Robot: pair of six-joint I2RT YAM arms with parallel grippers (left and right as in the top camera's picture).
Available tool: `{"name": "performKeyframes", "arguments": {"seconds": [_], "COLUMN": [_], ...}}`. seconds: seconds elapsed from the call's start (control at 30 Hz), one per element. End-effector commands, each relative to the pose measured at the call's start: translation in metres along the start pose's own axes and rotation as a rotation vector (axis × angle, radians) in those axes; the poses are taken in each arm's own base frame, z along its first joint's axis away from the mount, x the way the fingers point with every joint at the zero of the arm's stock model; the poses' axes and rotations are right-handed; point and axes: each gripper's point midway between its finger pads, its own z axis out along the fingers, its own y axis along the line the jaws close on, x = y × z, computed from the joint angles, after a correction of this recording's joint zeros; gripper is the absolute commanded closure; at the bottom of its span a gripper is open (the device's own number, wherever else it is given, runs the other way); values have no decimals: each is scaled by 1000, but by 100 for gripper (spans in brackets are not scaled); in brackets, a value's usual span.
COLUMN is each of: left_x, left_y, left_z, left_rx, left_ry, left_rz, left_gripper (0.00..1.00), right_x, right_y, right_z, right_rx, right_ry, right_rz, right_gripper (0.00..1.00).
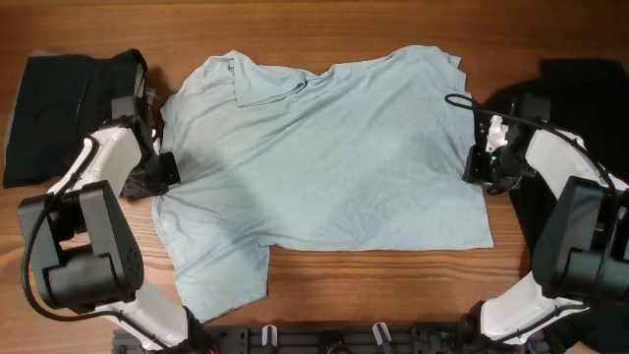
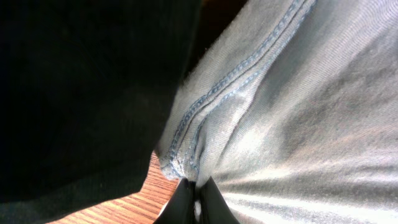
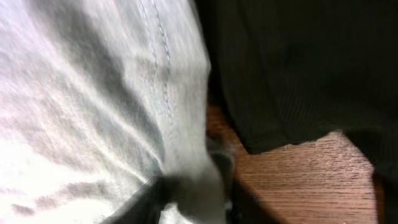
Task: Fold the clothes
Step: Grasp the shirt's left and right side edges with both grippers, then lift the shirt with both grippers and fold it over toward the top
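An aqua T-shirt lies spread and rumpled across the middle of a wooden table, one sleeve trailing toward the near left corner. The left gripper sits at the shirt's left edge. In its wrist view the fingers are pressed together, pinching the double-stitched seam. The right gripper sits at the opposite, right edge, and its wrist view, though blurred, shows a bunch of aqua cloth between the closing fingers.

Dark clothing crowds both arms. A folded black garment lies at the far left, just beside the left gripper and close against the shirt's edge. A second black garment is heaped at the right, partly under the right arm, with a strip of bare wood between it and the aqua hem.
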Motion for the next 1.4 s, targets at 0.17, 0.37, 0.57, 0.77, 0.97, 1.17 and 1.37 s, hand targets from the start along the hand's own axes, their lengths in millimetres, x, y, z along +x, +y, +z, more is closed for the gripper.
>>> {"name": "performKeyframes", "arguments": {"seconds": [0.17, 0.37, 0.57, 0.77, 0.97, 1.17, 1.37], "left_x": [-17, -46, -70, -56, -20, 6, 22], "left_y": [5, 12, 37, 72, 66, 74, 82], "left_z": [-15, -97, -211, -311, -401, -448, -462], "left_rx": [-9, 21, 48, 63, 194, 201, 174], "left_ry": [-69, -194, -479, -806, -1097, -1230, -1278], "left_rz": [-34, -53, -122, -218, -191, -200, -226], "left_gripper": [96, 96, 96, 96, 96, 96, 96], "right_x": [8, -48, -93, -94, -44, 26, 57], "right_y": [16, 37, 61, 75, 88, 96, 97], "right_z": [0, -83, -228, -315, -386, -436, -450], "right_rx": [-92, -149, -176, -212, -241, -299, -322], "right_ry": [50, -152, -514, -716, -888, -1016, -1059], "right_rz": [7, 45, -2, 14, 1, 50, 88], "right_gripper": [96, 95, 96, 96, 96, 96, 96]}}
